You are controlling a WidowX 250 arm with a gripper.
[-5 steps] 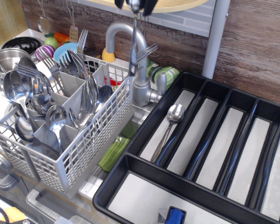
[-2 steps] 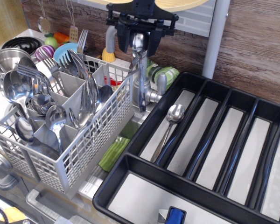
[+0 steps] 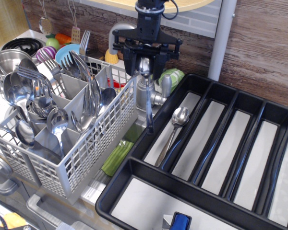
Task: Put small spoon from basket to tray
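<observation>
My gripper [image 3: 145,66] is shut on the bowl end of a small steel spoon [image 3: 147,100]. The spoon hangs upright, its slim handle pointing down, its tip just above the tray's near-left rim. It hangs between the light grey lattice basket [image 3: 93,146], full of steel spoons and forks, and the black tray [image 3: 149,179] with long pale-lined compartments. Another small spoon [image 3: 175,125] lies in the tray's leftmost long compartment.
A steel faucet [image 3: 145,93] stands right behind the hanging spoon. A green object [image 3: 117,157] lies in the gap between basket and tray. Coloured bowls [image 3: 62,48] and a steel pan [image 3: 5,60] sit at the back left. A blue item [image 3: 181,222] shows at the bottom.
The gripper has come down from the top edge and shifted slightly right, lowering the spoon from above the basket's edge toward the tray's left side.
</observation>
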